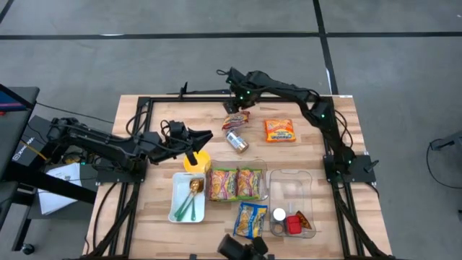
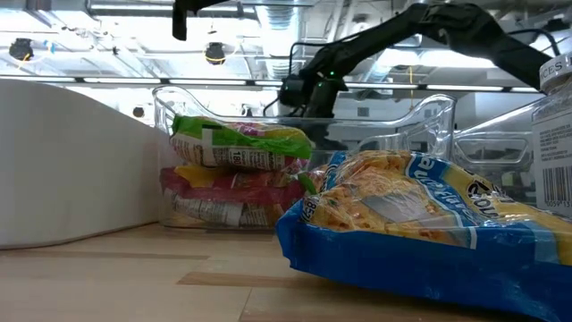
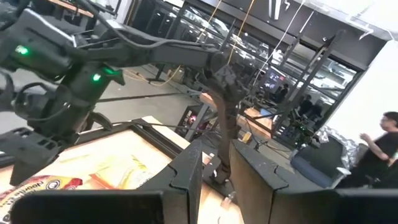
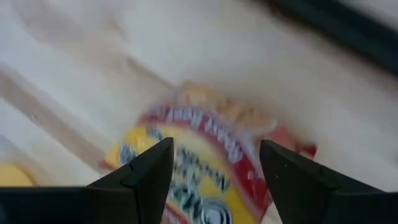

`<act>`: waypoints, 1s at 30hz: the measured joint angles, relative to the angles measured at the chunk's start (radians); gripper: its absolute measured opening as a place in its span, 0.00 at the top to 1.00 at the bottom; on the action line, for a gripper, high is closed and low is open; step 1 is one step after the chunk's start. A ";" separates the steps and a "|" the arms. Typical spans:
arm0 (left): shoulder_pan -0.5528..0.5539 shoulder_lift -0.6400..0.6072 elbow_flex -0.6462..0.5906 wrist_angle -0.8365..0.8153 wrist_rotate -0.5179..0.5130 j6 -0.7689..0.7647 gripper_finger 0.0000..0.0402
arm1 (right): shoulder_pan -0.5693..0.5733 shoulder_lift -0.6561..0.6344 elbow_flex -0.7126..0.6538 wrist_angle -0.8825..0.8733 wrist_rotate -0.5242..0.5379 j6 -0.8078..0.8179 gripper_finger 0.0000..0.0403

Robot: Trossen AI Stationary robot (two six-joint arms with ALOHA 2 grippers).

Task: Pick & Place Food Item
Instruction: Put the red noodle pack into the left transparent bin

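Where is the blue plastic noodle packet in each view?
High view: blue plastic noodle packet at bottom centre, just beside the clear plastic bin holding packets.
Low view: packet in the right foreground, in front of the bin.
Left wrist view: not in it.
Right wrist view: not in it.
Shared landmark: the bin.

High view: hung overhead, facing straight down, far enough to frame the whole counter [image 1: 144,209] and both arms. Low view: set at counter height near the 6 o'clock edge, facing level toward 12 o'clock, very close to a blue noodle packet [image 2: 420,224] and a clear bin [image 2: 304,116]; same packet [image 1: 250,219] and bin [image 1: 263,173] shared with the overhead frame. Left wrist view: tilted up toward the room, catching the far arm. Right wrist view: aimed down, very near a red-and-yellow snack bag [image 4: 205,162], also seen from above [image 1: 234,120].
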 joint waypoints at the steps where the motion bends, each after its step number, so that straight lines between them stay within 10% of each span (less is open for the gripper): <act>1: -0.003 0.000 0.000 0.000 0.000 -0.001 0.81 | 0.004 0.006 0.001 -0.009 -0.002 -0.007 0.42; 12: -0.018 0.000 0.000 -0.002 0.000 -0.001 0.81 | 0.085 0.017 0.000 -0.159 0.192 -0.133 0.42; 30: -0.041 0.000 0.000 -0.003 0.000 -0.008 0.81 | 0.069 -0.011 0.001 -0.016 0.199 -0.176 0.42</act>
